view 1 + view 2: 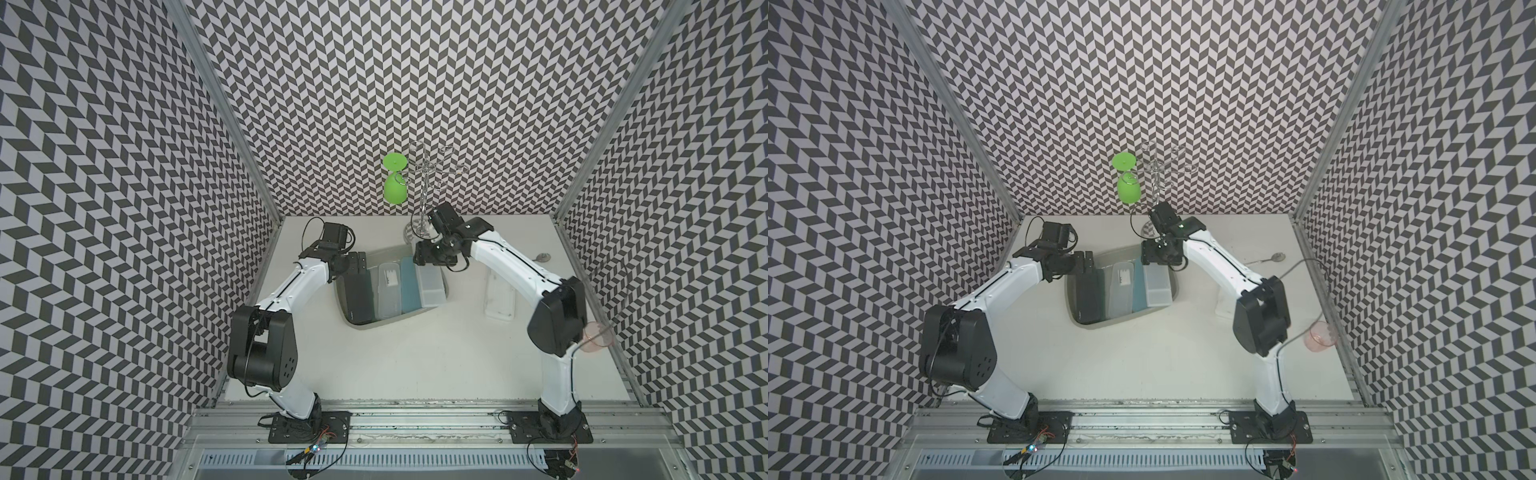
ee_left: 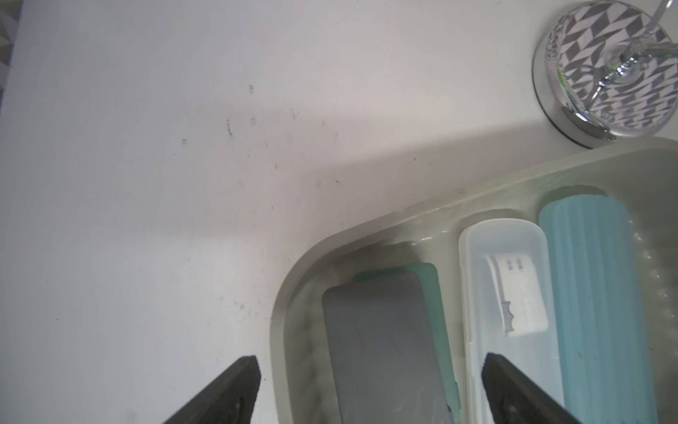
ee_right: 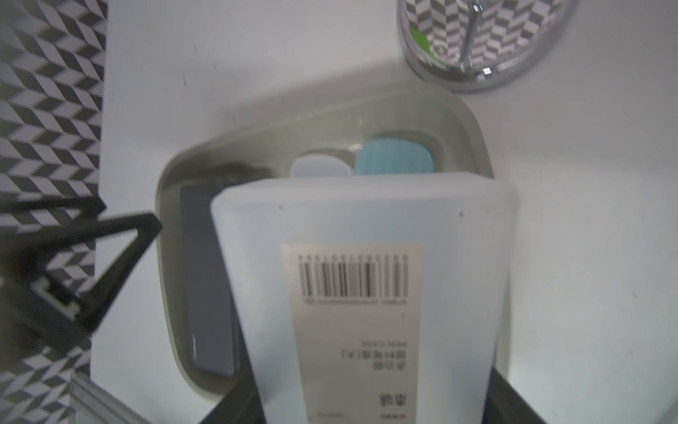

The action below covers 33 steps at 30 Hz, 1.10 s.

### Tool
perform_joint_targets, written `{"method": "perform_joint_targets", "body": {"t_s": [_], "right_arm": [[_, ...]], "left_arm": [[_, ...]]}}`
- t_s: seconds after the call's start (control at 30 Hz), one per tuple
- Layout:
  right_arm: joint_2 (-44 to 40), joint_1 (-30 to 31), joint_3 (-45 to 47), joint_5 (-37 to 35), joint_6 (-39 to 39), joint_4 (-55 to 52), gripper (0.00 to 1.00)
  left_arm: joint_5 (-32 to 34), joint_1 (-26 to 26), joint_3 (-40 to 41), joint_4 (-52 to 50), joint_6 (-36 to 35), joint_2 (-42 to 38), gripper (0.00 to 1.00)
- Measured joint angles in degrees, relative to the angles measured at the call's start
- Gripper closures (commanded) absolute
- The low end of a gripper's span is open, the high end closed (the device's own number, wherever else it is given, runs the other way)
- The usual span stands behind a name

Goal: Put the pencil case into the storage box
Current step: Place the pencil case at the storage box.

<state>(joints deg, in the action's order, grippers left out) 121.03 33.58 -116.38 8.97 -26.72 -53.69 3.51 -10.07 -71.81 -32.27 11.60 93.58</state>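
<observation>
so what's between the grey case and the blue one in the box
A clear white case lies between the grey case and the blue case in the storage box, plain in the left wrist view.

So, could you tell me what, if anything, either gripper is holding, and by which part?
The right gripper holds the white pencil case by one short end, over the storage box. The left gripper is open and empty.
</observation>
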Motion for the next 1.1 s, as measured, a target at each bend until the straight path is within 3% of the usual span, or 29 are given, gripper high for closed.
{"method": "perform_joint_targets", "body": {"t_s": [0.17, 0.57, 0.8, 1.1], "right_arm": [[9.49, 0.04, -8.37, 3.76, -3.56, 1.79, 0.32], [12.63, 5.09, -5.35, 6.99, -11.23, 8.41, 0.3], [15.85, 6.73, -5.35, 6.95, -12.52, 9.64, 0.06], [14.97, 5.84, -5.35, 4.2, -12.2, 8.48, 0.03]], "left_arm": [[0.17, 1.97, 0.76, 0.02, 0.0, -1.64, 0.0], [-0.26, 3.5, 2.84, 0.11, 0.0, -2.32, 0.0], [-0.81, 3.76, 3.76, 0.15, 0.0, -2.32, 0.0], [-1.81, 4.11, 3.76, 0.24, 0.02, -2.29, 0.0]]}}
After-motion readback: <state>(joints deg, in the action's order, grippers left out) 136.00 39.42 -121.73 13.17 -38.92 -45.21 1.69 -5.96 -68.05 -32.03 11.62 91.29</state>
